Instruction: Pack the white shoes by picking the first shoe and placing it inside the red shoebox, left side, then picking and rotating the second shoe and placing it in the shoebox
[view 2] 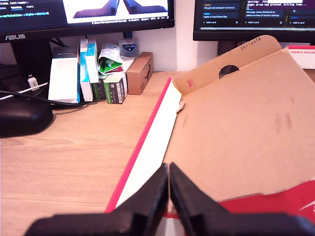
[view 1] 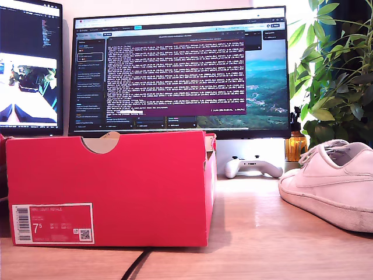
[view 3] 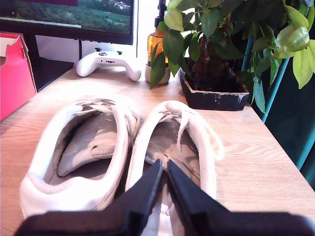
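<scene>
Both white shoes [view 3: 123, 147] stand side by side on the tabletop [view 3: 256, 162], at 3 o'clock from the red shoebox [view 1: 111, 186] in the exterior view. Likely light, pliable leather: grasp the stiff heel collar. My first gripper [view 2: 169, 189] and my second gripper [view 3: 165, 184] are pressed together, empty.

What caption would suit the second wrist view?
Closed end effector above two white shoes side by side on the desk, potted plant behind.

Looks like we're at a home office desk [view 1: 262, 233]: two monitors [view 1: 180, 70] running terminal windows, a game controller [view 1: 253, 167], a mouse [view 2: 22, 118], and a potted plant [view 3: 216, 54].
</scene>
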